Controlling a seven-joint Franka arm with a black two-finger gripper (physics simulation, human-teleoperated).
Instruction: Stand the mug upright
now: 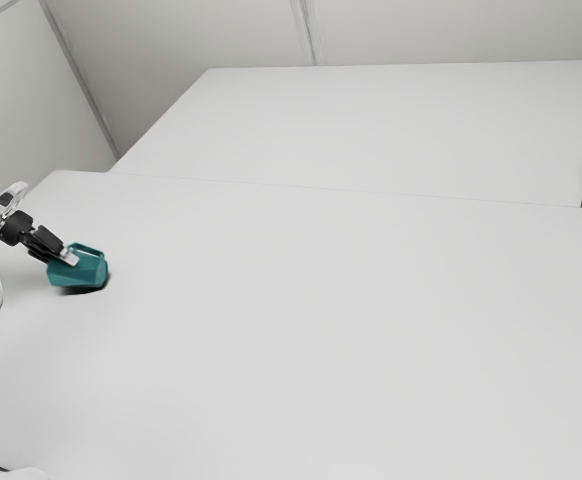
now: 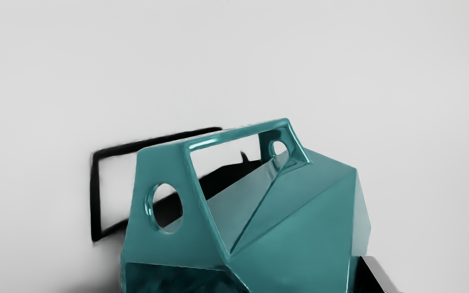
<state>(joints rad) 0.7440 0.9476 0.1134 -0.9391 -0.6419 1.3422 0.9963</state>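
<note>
Gripper point(image 1: 69, 258): tip end at the mug point(image 1: 89, 272), over its side facing the exterior camera; opening and hold cannot be told from either view. Mug: teal, faceted, tipped on its side, not upright, near the exterior view's left edge. Handle point(image 2: 234, 132) on the mug's upper side; dark interior point(image 2: 173, 278) visible in the wrist view. Dark shadow point(image 1: 83, 291) under the mug on the white table point(image 1: 321, 340). Beyond: second white surface point(image 1: 391, 130), then pale wall point(image 1: 451, 30).

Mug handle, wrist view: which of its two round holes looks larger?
The hole nearer the mug's dark mouth; the handle's other hole looks smaller.
</note>
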